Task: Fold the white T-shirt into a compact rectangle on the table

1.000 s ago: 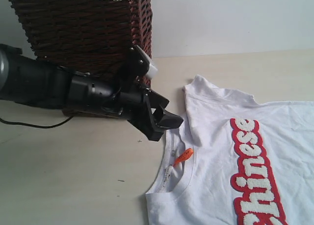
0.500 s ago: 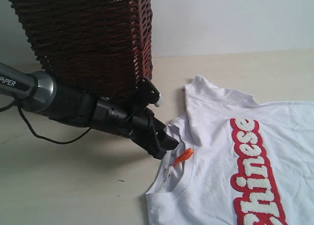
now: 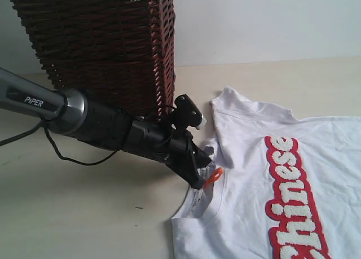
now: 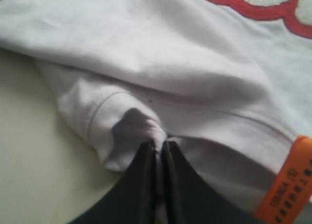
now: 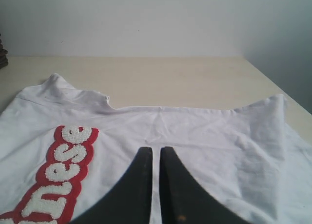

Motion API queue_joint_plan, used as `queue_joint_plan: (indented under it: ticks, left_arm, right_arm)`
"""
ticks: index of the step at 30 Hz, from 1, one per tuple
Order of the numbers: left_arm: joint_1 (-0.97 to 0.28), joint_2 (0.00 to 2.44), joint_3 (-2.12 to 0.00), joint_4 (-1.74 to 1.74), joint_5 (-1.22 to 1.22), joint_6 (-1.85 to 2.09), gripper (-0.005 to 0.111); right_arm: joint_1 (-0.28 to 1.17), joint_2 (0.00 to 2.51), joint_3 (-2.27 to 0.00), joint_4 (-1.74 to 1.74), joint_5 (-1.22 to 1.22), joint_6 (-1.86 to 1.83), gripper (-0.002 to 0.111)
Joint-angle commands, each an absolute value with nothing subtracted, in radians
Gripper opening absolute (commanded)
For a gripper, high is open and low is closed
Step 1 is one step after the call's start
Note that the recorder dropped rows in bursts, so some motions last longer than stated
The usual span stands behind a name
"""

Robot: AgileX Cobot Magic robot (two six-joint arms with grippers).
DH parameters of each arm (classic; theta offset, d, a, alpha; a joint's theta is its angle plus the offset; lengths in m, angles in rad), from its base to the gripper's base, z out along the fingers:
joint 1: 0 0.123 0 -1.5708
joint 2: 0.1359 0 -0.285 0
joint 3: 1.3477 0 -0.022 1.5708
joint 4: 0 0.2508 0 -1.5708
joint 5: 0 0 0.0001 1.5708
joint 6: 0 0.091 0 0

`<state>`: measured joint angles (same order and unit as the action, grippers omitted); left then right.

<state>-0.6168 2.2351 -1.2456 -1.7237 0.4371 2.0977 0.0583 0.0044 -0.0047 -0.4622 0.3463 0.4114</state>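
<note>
The white T-shirt (image 3: 254, 214) lies flat on the table (image 3: 84, 214), its red-outlined "Chinese" lettering (image 3: 293, 197) facing up and the orange neck tag (image 3: 213, 176) at the collar. My left gripper (image 3: 202, 177) is at the collar beside that tag. In the left wrist view the left gripper (image 4: 158, 145) is shut on a bunched fold of the shirt (image 4: 170, 63), with the tag (image 4: 290, 185) close by. My right gripper (image 5: 155, 150) hovers over the shirt's body (image 5: 195, 131), fingers together with only a thin slit and nothing visibly held. It is outside the exterior view.
A brown wicker basket (image 3: 101, 44) with white lace edging stands at the back left, right behind my left arm. A thin black cable (image 3: 73, 157) hangs in a loop from that arm. Bare tabletop (image 5: 170, 72) stretches beyond the shirt to a pale wall.
My left gripper moved right and down from beside the basket to the collar and went from open to shut on the shirt fabric. The collar edge shifted slightly.
</note>
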Motion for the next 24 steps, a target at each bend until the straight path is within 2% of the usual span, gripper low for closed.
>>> queue_joint_plan:
  ticks: [1, 5, 11, 18, 20, 22, 24]
  left_arm:
    - [-0.616, 2.187, -1.236, -1.706, 0.266, 2.098, 0.0]
    - [-0.615, 2.108, -1.205, -1.682, 0.172, 2.098, 0.0]
    - [-0.617, 2.004, -1.105, -1.682, 0.21, 2.098, 0.0]
    - [-0.617, 1.989, -1.017, -1.682, 0.182, 2.098, 0.001]
    - [-0.617, 1.989, -1.007, -1.682, 0.179, 2.098, 0.007]
    - [-0.617, 1.989, -1.005, -1.684, 0.179, 2.098, 0.019]
    - [-0.617, 1.989, -1.005, -1.687, 0.189, 2.088, 0.036]
  right_arm:
    - [0.053, 0.0, 0.0, -0.461, 0.333, 0.414, 0.008]
    - [0.053, 0.0, 0.0, -0.461, 0.333, 0.414, 0.008]
    - [0.053, 0.0, 0.0, -0.461, 0.333, 0.414, 0.008]
    - [0.053, 0.0, 0.0, -0.461, 0.333, 0.414, 0.008]
    - [0.053, 0.0, 0.0, -0.461, 0.333, 0.414, 0.008]
    - [0.053, 0.0, 0.0, -0.461, 0.333, 0.414, 0.008]
    - [0.053, 0.0, 0.0, -0.461, 0.333, 0.414, 0.008]
